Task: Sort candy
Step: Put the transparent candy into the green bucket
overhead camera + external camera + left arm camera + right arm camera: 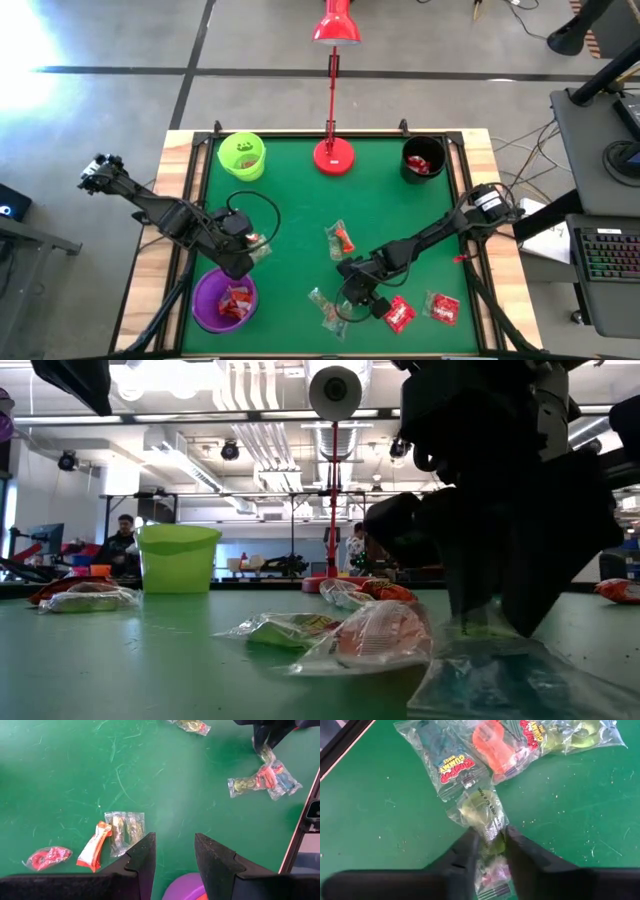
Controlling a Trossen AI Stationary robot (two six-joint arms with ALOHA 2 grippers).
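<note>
right gripper (492, 845) is being closed on clear greenish candy (482, 812) | wrapper is being judged light, limp, slippery; its flat middle is being pinched | left gripper (175, 855) is being held open, empty, above purple cup (222, 298)

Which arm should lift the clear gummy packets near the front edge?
Right. The right gripper is pinching a clear gummy packet there, while the left gripper is open above the purple cup.

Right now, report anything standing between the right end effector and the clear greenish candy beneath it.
Nothing visible does: the right end effector is shut on the greenish candy by its wrapper. Two other packets lie against its far end, not between the fingers.
</note>
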